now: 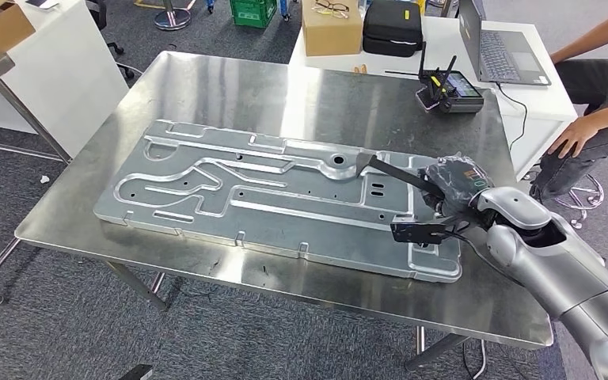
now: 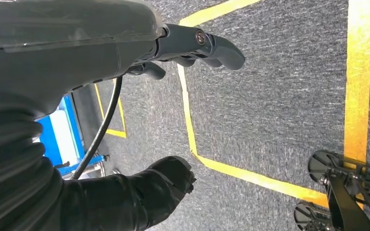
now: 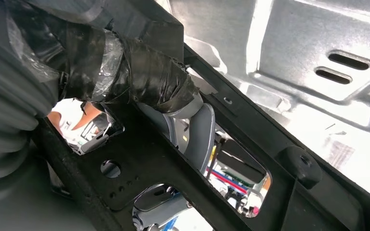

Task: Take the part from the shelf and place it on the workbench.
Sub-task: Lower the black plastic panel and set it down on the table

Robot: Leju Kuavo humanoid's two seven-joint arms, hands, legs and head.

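Right hand gripping black part above workbench

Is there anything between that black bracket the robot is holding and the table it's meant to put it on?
Yes. The black bracket in the right robot hand hangs over a large stamped metal panel that already lies flat on the workbench, so the panel sits between part and tabletop. Bare steel surrounds the panel.

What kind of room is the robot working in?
Probably a workshop or robot test lab. A steel workbench holds a big stamped metal panel, a laptop sits on a white desk, and yellow tape lines mark the carpet.
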